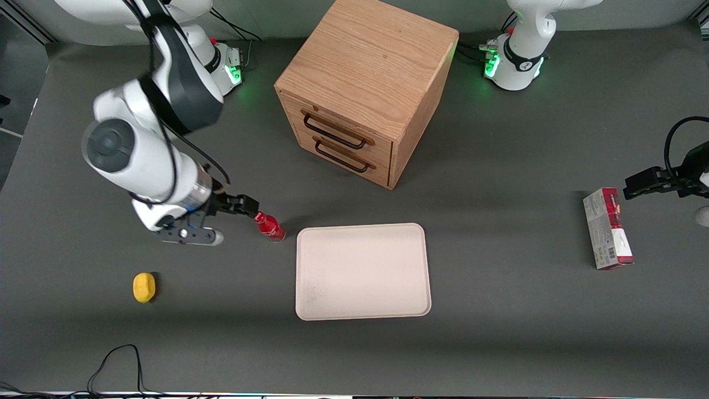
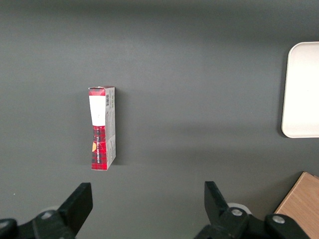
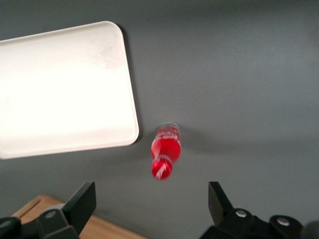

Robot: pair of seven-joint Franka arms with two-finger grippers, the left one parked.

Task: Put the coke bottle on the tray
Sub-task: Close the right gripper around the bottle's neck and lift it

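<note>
The coke bottle (image 1: 270, 226) is small and red with a red cap. It stands upright on the dark table, just off the tray's corner that lies toward the working arm's end and farther from the front camera. The right wrist view shows it from above (image 3: 166, 149), apart from the tray (image 3: 60, 89). The tray (image 1: 363, 271) is cream-white and bears nothing. My right gripper (image 1: 241, 206) hovers over the table beside the bottle, slightly farther from the front camera. Its fingers (image 3: 82, 205) are spread wide and hold nothing.
A wooden drawer cabinet (image 1: 365, 88) stands farther from the front camera than the tray. A yellow lemon (image 1: 144, 287) lies toward the working arm's end, nearer the camera. A red-and-white carton (image 1: 607, 228) lies toward the parked arm's end.
</note>
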